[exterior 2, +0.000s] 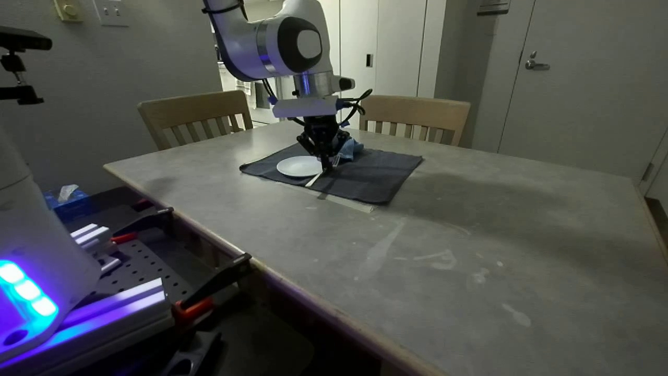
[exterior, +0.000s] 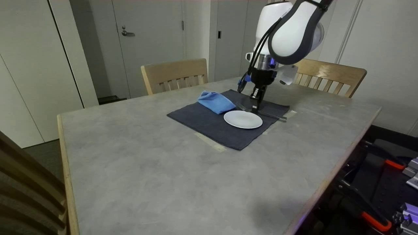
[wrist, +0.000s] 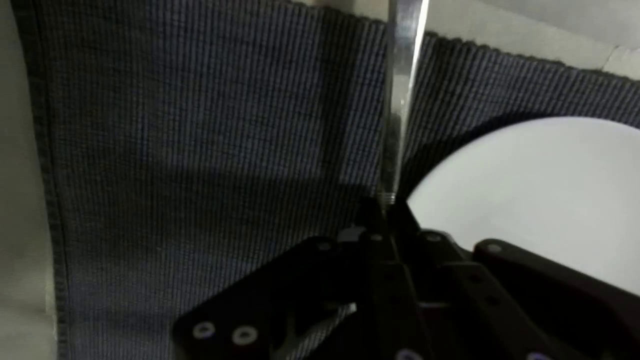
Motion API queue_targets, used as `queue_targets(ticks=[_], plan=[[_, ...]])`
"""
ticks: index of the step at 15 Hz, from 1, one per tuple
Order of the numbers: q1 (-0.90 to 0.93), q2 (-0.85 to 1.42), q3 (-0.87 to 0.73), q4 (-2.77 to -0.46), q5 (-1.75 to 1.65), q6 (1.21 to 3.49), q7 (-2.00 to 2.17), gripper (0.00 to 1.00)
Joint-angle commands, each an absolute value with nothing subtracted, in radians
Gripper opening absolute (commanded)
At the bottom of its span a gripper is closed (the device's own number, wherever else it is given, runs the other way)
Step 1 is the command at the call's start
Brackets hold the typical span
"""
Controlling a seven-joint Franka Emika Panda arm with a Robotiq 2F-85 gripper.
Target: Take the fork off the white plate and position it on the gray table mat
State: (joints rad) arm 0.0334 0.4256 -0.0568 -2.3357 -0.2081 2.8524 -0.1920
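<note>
1. The gripper is closed upon the fork; it holds the fork near the tines, and in the wrist view the handle reaches away beyond the fingertips.
2. The fork is already off the white plate; it is just beside the rim, over the gray table mat, while the end of its handle goes past the mat's edge; whether it touches the mat I cannot tell, but the separate dark stripe of shadow lets me think that it is slightly raised.
3. In my judgement the taking-off is done and the placing is not finished; what is left is to bring the fork down and to let it free; the handle might finish partly outside the mat, so a small shift inward would perhaps be wise.
4. On the mat there is also a folded blue cloth; below is a pale marbled tabletop, with a strip of tape by the mat's border.
5. Wooden chairs stand at the table; a closed door is behind; in an exterior view there is a blue tissue box.
</note>
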Motion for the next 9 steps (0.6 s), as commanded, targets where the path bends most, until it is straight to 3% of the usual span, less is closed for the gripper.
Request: queue_targets(ticks=[1, 9], plan=[[0.071, 0.482, -0.107, -2.286, -0.252, 2.850, -0.111, 0.02], [0.118, 0.550, -0.188, -2.211, -0.284, 2.866, -0.025, 0.02]])
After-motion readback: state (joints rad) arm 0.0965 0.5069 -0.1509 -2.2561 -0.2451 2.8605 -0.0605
